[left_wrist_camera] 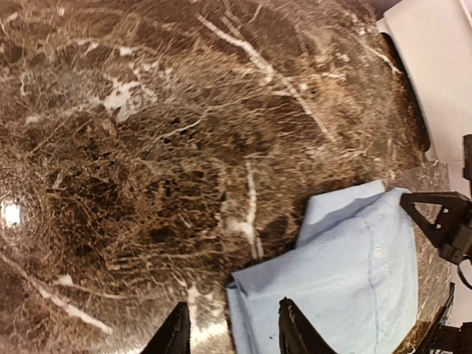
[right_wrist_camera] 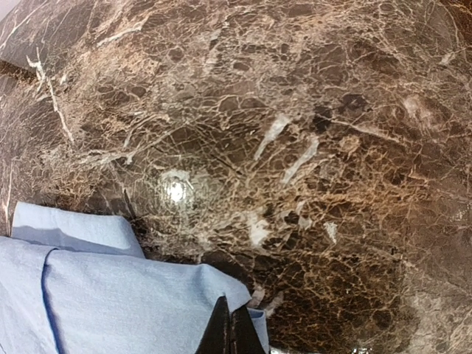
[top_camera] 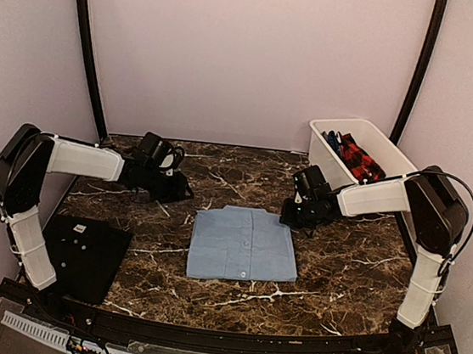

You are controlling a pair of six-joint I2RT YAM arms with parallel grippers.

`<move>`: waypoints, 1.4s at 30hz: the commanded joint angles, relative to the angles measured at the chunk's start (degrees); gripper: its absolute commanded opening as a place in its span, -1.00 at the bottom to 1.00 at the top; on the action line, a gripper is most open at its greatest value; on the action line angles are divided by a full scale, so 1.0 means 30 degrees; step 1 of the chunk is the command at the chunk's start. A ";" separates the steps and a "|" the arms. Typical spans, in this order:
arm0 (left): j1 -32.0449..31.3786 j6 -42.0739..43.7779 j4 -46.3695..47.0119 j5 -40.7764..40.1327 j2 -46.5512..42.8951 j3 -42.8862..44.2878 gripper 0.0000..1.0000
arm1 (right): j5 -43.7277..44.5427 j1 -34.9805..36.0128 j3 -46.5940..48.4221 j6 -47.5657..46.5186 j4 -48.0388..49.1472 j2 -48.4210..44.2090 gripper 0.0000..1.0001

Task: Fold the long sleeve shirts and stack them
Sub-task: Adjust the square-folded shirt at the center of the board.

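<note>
Light-blue folded shirt (top_camera: 244, 246), veined marble table (top_camera: 345, 275)

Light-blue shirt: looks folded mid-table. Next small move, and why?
Probably open the right tool. The light-blue shirt lies folded flat, the left tool stands open at its far-left corner, and the right one seems shut on the far-right corner; letting go first keeps the fold intact.

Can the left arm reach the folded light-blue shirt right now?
Probably yes: the left gripper is open just beyond the light-blue shirt's far left corner, with only bare marble table between them and nothing in the way.
</note>
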 commanded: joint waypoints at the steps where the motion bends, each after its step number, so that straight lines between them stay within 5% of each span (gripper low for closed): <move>1: -0.1186 -0.0217 -0.0920 -0.1784 -0.3351 -0.0804 -0.23 | 0.0211 -0.0156 0.0338 -0.0175 -0.0202 -0.0271 -1.00; 11: -0.4556 -0.2423 0.2090 0.0863 -0.2994 -0.3421 -0.64 | 0.0106 -0.0182 0.0360 -0.0049 -0.0124 0.0016 -1.00; 24: -0.4880 -0.2325 0.1362 0.0417 -0.1701 -0.5571 -0.76 | 0.0266 -0.0622 0.1463 -0.0872 -0.1086 0.0390 -1.00; 32: -0.4842 -0.1967 0.0346 0.0016 -0.1627 -0.5047 -0.77 | 0.1647 -0.0377 0.2080 -0.2150 -0.3728 -0.1700 -0.07; 36: -0.4826 -0.2031 0.0275 0.0013 -0.1613 -0.5043 -0.77 | 0.2832 0.0499 0.1690 -0.2388 -0.5144 -0.3373 0.15; 42: -0.4772 -0.2175 0.0214 0.0016 -0.1625 -0.5003 -0.79 | 0.3411 0.3477 0.0460 -0.1581 -0.5806 -0.5150 0.19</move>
